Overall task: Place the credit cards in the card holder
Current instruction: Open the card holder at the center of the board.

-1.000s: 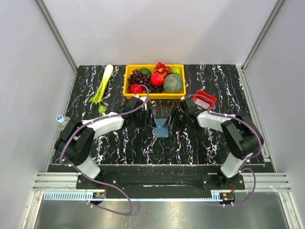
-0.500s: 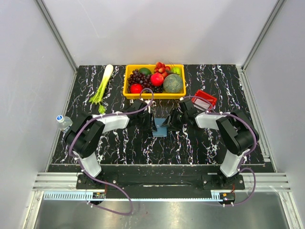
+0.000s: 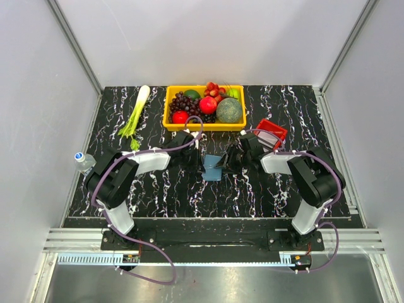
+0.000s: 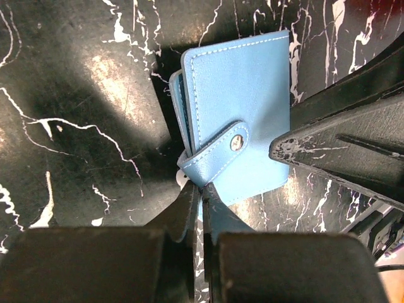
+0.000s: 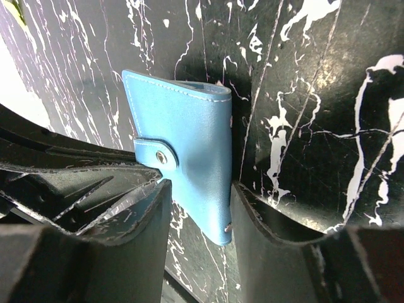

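Now the card holder (image 3: pixel 213 169) sits mid-table between the two arms, a little in front of the yellow basket (image 3: pixel 170 118) of fruit, and both grippers meet on it. Seen from the left wrist, the blue holder is folded shut, its stitched cover facing the camera and its snap strap (image 4: pixel 218 154) wrapping round the left edge. The left gripper (image 4: pixel 202 191) is clenched tight on the bend of that strap, its two fingers pressed together with only the leather between them. Just beside the holder's right edge in that view lies a dark finger of the other arm. From the right wrist, the holder stands between the fingers of the right gripper (image 5: pixel 201 197), which are part-way closed and grasp it across its width: one finger lies against the strap side, the other against the spine. The holder tilts slightly in this grip. On the black marbled table (image 3: pixel 158 189), a red tray (image 3: pixel 271 133) rests behind the right arm, well apart from the holder. A leek (image 3: pixel 136 115) lies at the far left, and a small bottle (image 3: pixel 81 161) stands at the left edge.
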`<action>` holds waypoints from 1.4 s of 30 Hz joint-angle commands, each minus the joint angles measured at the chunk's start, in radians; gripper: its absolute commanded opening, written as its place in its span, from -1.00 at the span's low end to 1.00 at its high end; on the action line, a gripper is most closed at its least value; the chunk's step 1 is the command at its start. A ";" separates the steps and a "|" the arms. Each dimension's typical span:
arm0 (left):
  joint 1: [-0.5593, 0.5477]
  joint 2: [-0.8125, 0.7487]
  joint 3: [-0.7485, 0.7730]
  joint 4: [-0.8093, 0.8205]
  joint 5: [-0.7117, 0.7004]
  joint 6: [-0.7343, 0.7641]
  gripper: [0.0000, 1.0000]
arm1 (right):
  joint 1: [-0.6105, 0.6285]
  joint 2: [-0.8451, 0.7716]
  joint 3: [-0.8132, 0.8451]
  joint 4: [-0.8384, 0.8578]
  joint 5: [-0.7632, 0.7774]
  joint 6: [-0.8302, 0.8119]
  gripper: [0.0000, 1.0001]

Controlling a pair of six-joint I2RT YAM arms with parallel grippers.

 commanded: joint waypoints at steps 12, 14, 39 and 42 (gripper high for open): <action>-0.026 -0.005 -0.016 0.187 0.161 -0.003 -1.00 | 0.014 -0.105 -0.016 0.126 -0.041 -0.024 -0.46; -0.026 -0.004 -0.016 0.182 0.152 -0.004 -1.00 | 0.014 -0.130 -0.012 0.112 -0.032 -0.039 -0.57; -0.049 -0.148 0.044 -0.019 -0.004 0.496 0.23 | 0.013 -0.059 0.187 -0.340 -0.043 -0.510 -1.00; -0.070 -0.119 0.056 -0.011 0.022 0.507 0.23 | 0.013 -0.027 0.237 -0.379 -0.058 -0.556 -1.00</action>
